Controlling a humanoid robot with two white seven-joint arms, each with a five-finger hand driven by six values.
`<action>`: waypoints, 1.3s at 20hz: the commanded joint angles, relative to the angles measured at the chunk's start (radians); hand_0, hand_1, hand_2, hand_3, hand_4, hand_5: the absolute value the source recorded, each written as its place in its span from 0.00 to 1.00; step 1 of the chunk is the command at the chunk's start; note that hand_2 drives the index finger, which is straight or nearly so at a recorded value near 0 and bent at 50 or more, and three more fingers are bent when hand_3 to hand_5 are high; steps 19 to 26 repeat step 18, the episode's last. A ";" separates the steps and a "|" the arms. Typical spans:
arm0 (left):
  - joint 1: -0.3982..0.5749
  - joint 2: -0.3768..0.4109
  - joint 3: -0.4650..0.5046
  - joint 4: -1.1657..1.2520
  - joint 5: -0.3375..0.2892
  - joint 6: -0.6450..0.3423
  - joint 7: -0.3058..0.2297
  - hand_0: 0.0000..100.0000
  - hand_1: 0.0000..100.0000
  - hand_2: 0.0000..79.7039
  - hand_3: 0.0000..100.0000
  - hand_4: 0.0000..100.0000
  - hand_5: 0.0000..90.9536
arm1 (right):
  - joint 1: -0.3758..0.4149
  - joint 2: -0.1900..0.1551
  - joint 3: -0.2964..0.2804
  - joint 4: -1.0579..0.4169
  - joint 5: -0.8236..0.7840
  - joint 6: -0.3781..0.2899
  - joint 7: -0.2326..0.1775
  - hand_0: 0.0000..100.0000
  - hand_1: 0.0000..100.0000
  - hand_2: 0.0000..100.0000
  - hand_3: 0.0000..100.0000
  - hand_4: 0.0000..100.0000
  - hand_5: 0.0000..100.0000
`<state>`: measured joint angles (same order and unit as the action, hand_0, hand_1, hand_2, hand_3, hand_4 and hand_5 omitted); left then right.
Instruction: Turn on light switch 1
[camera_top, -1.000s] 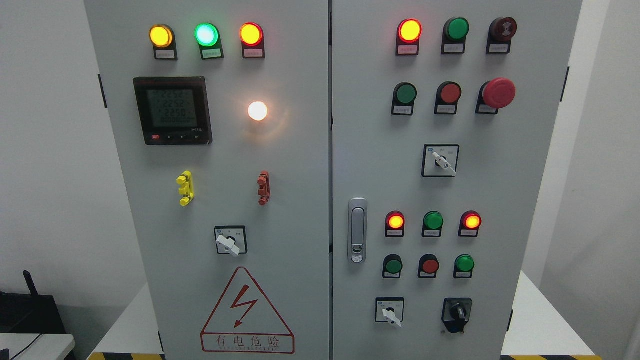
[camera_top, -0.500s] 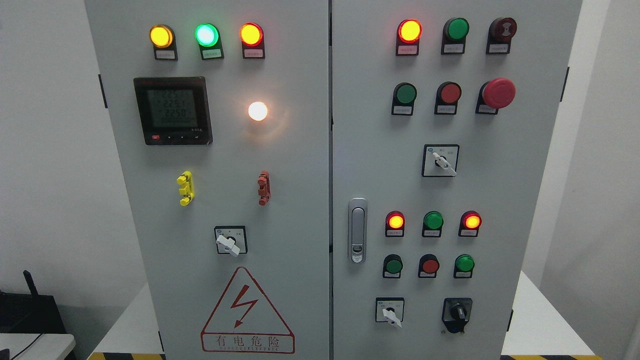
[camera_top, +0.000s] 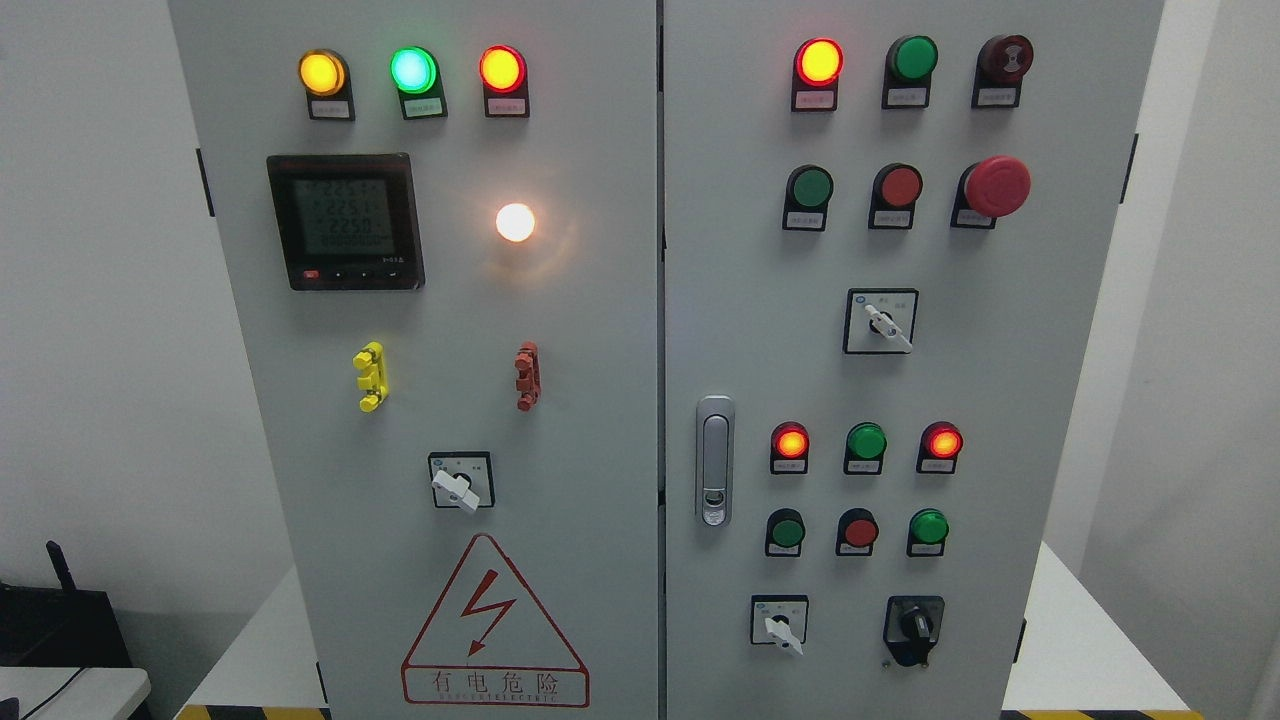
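A grey two-door electrical cabinet (camera_top: 600, 300) fills the head view. On its left door a white rotary switch (camera_top: 459, 482) has its lever pointing down and to the right, below a glowing white bulb (camera_top: 515, 222). The right door carries a white rotary switch (camera_top: 880, 322), a second white one (camera_top: 779, 622) lower down and a black rotary switch (camera_top: 914, 626). No label shows which switch is number 1. Neither of my hands appears in the picture.
Lit yellow, green and red lamps (camera_top: 412, 70) top the left door above a digital meter (camera_top: 345, 221). The right door has push buttons, a red emergency stop (camera_top: 996, 185) and a metal door handle (camera_top: 714, 460). A high-voltage warning sign (camera_top: 494, 625) sits at the bottom left.
Only the digits on the meter's display have flickered; nothing else has moved.
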<state>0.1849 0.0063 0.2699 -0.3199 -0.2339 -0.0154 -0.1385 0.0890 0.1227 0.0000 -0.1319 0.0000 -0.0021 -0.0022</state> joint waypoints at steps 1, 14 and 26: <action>-0.025 -0.028 -0.166 0.157 0.005 0.009 0.005 0.30 0.07 0.00 0.00 0.00 0.00 | 0.000 0.000 0.020 0.000 -0.026 0.001 0.001 0.12 0.39 0.00 0.00 0.00 0.00; -0.033 -0.043 -0.150 0.159 0.059 0.009 0.005 0.31 0.02 0.00 0.00 0.00 0.00 | 0.000 0.000 0.020 0.000 -0.026 0.001 0.001 0.12 0.39 0.00 0.00 0.00 0.00; -0.033 -0.043 -0.150 0.159 0.061 0.009 0.005 0.32 0.02 0.00 0.00 0.00 0.00 | 0.000 0.000 0.020 0.000 -0.026 0.001 0.001 0.12 0.39 0.00 0.00 0.00 0.00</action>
